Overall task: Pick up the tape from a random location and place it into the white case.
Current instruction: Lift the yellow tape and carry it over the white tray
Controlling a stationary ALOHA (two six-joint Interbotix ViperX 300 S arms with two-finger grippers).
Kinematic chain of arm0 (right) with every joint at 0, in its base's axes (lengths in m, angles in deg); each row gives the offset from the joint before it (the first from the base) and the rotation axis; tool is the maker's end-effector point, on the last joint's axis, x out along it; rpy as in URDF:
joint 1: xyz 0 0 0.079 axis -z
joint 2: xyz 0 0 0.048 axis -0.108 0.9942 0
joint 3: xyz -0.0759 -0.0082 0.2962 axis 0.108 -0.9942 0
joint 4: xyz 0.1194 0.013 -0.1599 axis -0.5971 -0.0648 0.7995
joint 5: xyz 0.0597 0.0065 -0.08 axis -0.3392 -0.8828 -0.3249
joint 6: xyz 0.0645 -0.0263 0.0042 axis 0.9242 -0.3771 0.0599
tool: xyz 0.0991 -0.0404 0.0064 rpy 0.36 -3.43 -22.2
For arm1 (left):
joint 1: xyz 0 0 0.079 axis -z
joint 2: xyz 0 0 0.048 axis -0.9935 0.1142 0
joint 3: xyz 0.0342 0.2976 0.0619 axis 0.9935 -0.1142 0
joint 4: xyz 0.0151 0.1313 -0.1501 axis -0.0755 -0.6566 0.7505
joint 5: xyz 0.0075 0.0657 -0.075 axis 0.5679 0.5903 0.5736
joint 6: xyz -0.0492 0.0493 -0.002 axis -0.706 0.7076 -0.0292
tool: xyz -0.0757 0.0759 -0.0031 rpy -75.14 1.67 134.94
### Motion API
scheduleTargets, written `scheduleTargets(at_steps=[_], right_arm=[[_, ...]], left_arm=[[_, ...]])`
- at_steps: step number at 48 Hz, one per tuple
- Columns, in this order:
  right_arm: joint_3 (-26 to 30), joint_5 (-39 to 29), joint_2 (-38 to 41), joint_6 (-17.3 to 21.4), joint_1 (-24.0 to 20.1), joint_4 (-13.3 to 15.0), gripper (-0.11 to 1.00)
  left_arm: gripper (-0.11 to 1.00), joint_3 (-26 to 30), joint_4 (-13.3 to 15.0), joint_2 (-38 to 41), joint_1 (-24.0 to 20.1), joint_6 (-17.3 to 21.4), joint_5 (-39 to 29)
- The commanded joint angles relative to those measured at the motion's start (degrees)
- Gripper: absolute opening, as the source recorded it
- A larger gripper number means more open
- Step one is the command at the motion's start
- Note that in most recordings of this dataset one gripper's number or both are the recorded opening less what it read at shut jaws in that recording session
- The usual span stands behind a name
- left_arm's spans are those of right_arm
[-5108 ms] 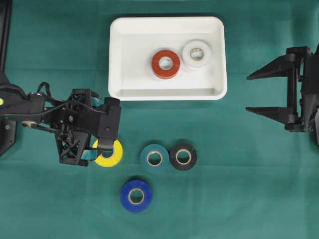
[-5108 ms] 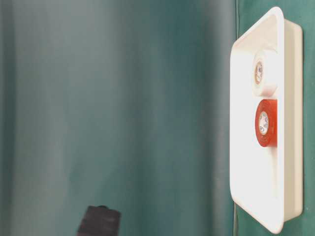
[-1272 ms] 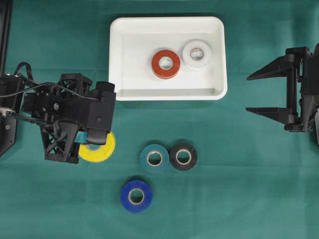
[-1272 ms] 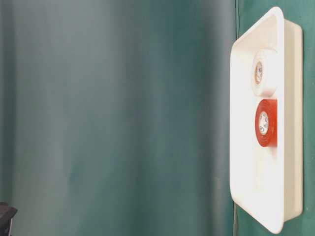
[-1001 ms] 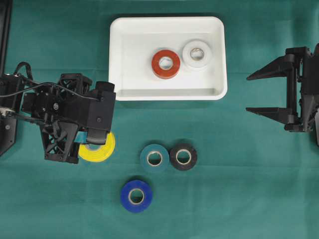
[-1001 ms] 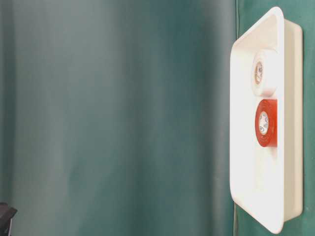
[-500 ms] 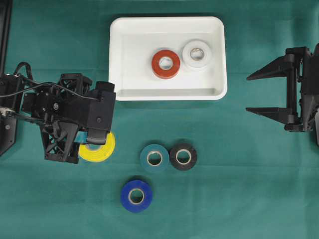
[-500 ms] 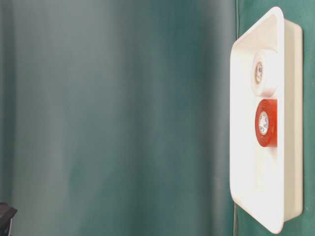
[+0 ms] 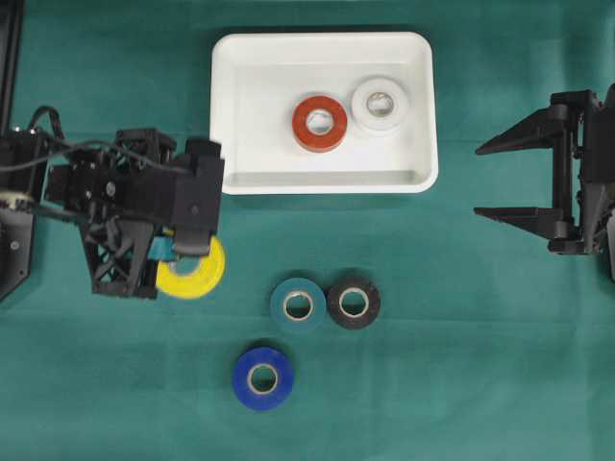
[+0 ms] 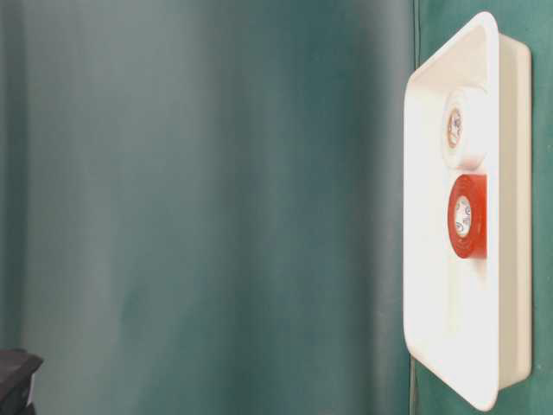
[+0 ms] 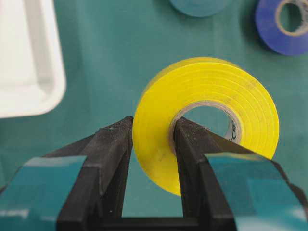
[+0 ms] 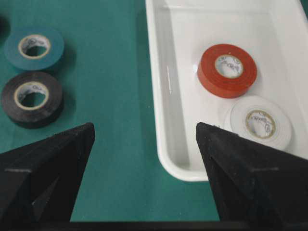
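Observation:
My left gripper (image 9: 187,259) is shut on the yellow tape (image 9: 200,276), left of the table's middle. In the left wrist view one finger (image 11: 113,144) presses the outside of the yellow tape (image 11: 207,96) and the other sits inside its core hole; the roll hangs tilted above the cloth. The white case (image 9: 259,106) lies at the back centre, to the right of and behind this gripper. It holds a red roll (image 9: 320,123) and a white roll (image 9: 379,104). My right gripper (image 9: 478,181) stands open at the right edge with nothing between its fingers, beside the case (image 12: 168,91).
Three more rolls lie on the green cloth in front of the case: teal (image 9: 298,304), black (image 9: 354,303) and blue (image 9: 262,377). The table-level view shows the case (image 10: 432,259) on the right and a dark piece of the arm (image 10: 17,389) at the bottom left.
My left gripper has moved slightly towards the back of the table with the yellow tape in it. The right arm has not moved.

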Motion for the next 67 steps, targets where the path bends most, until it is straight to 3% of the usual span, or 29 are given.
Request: scheduleTargets(at_steps=[1,39,54,67], right_arm=[[1.6,0.4,0.0,0.0,-0.1,0.1,0.85],[1.6,0.3,0.0,0.0,-0.1,0.1,0.85],[1.7,0.3,0.0,0.0,-0.1,0.1,0.85],[2.1,0.3,0.0,-0.1,-0.1,0.1,0.85]], left_arm=[[0.21,1.6,-0.2,-1.1,-1.9,0.0,0.1],[0.21,1.8,-0.2,-1.8,-24.5,0.2,-1.0],[0.21,1.9,-0.2,-1.7,-29.3,0.2,-1.1],[0.21,4.4,-0.1,1.0,-29.1,0.2,-0.6]])
